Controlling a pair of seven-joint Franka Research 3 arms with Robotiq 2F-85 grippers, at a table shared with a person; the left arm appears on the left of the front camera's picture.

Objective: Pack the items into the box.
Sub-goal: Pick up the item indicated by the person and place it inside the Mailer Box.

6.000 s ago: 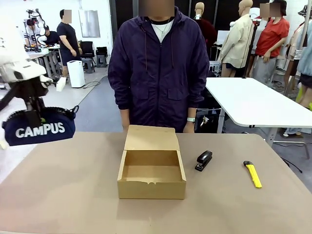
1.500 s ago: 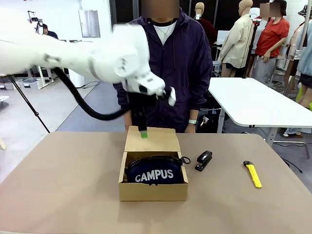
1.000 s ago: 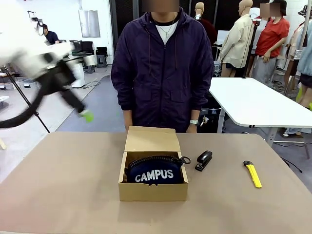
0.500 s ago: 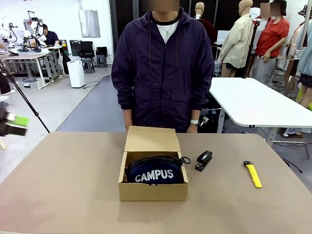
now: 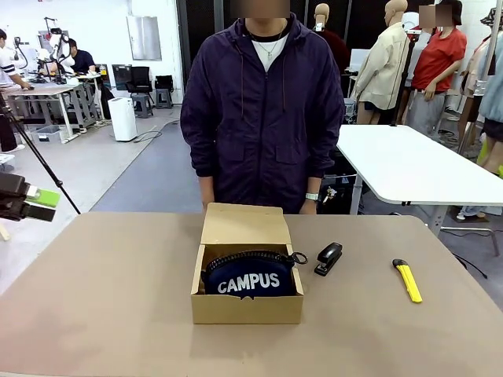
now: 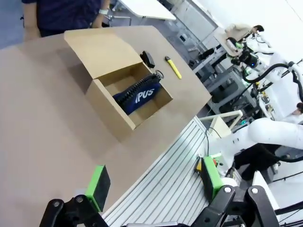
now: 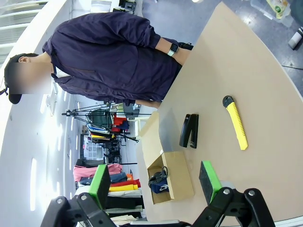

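**Counter** (image 5: 110,314): plain brown surface, and nothing on it restrains the box. Any sideways knock would probably slide the box.

**Box** (image 5: 245,310): stands mid-counter with its flap lid folded back on the far side, toward the person. A descending arm could catch the flap.

**Pouch** (image 5: 250,281): lies inside the box and spans its width, with the zip pull at the box's right rim. Room is left behind and in front of it, but the other two items could still end up on top. The lid may then not close flat.

**Left pincer** (image 6: 155,182): released, jaws wide and empty, well to the left of the box.

**Right pincer** (image 7: 154,182): also released and empty, well to the right of the box.

**Stapler** (image 5: 328,258): sits on the counter just beside the box's right wall. A finger coming down on the box side may strike that wall and shift the box.

**Utility knife** (image 5: 408,281): lies flat on the counter, farther right of the box. It is slim and low, so fingers may scrape the counter or slip off it.
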